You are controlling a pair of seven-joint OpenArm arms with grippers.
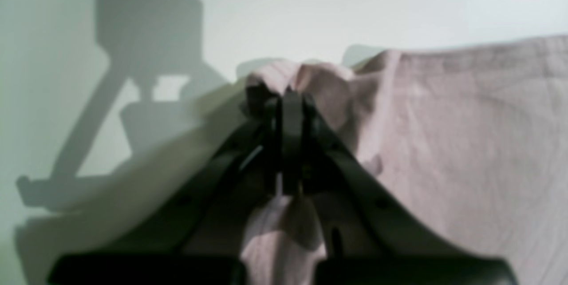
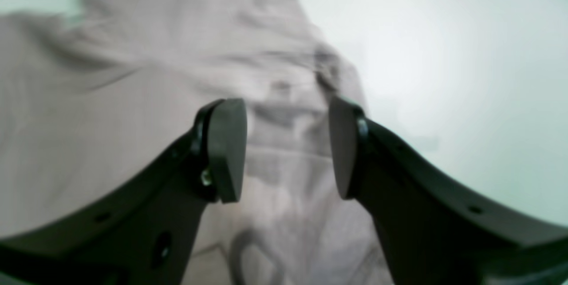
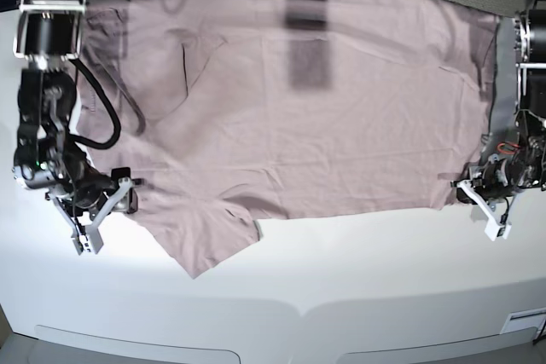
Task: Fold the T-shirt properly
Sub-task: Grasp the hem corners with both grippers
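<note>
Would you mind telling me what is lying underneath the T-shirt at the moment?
Around the T-shirt only the white table shows, so it rests on that. The spread cloth covers whatever else might lie beneath. Its corner is pinched in the closed left hand.

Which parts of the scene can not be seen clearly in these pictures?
- Base view: top edge of the T-shirt is partly shadowed.
- Left wrist view: blurred; the left gripper, shut on cloth, hides the pinched edge.
- Right wrist view: blurred; right gripper is open, contact with cloth unclear.
</note>
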